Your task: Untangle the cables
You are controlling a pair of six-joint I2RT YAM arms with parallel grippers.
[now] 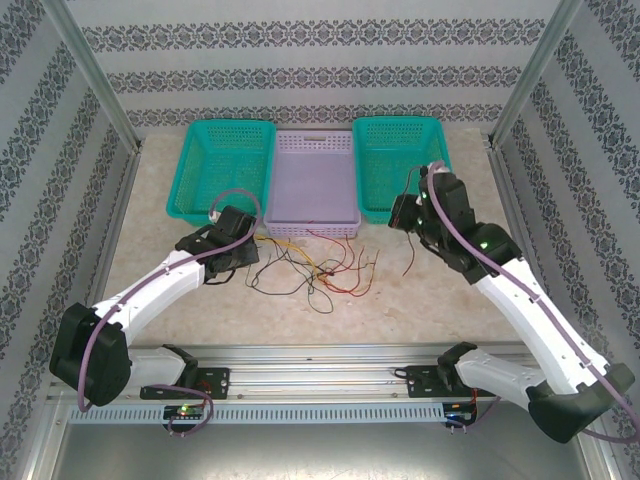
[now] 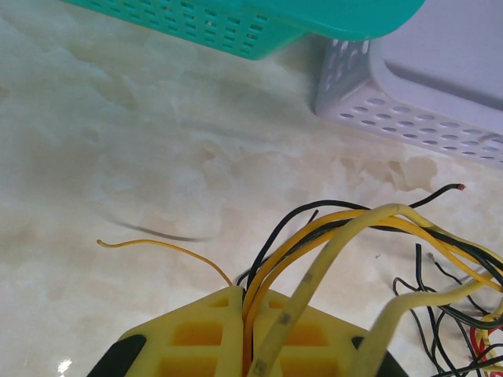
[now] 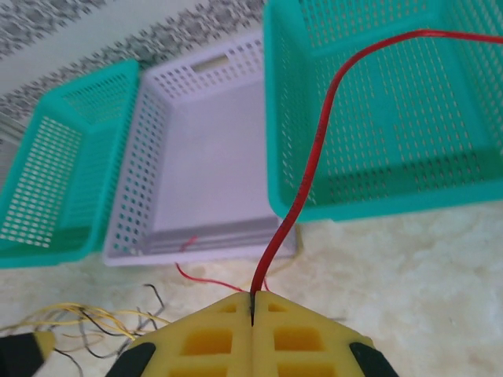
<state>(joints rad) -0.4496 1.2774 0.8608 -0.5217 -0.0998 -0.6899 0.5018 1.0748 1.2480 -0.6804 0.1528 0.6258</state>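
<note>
The cables (image 1: pixel 310 265) lie as a loose tangle of black, yellow and red wires on the table in front of the lilac basket. My left gripper (image 1: pixel 250 248) sits at the tangle's left end. In the left wrist view the left gripper (image 2: pixel 245 297) is shut on a bunch of yellow wires (image 2: pixel 330 228) and black wires (image 2: pixel 277 236). My right gripper (image 1: pixel 408 218) hovers to the right of the tangle, in front of the right teal basket. The right gripper (image 3: pixel 251 298) is shut on one red cable (image 3: pixel 310 173), which arcs up past the basket; in the top view its loose end (image 1: pixel 410 258) hangs down to the table.
Three baskets stand in a row at the back: a teal basket (image 1: pixel 225 165) on the left, a lilac basket (image 1: pixel 312 185) in the middle, a teal basket (image 1: pixel 400 165) on the right. Metal frame posts flank the table. Bare tabletop lies at the left and right front.
</note>
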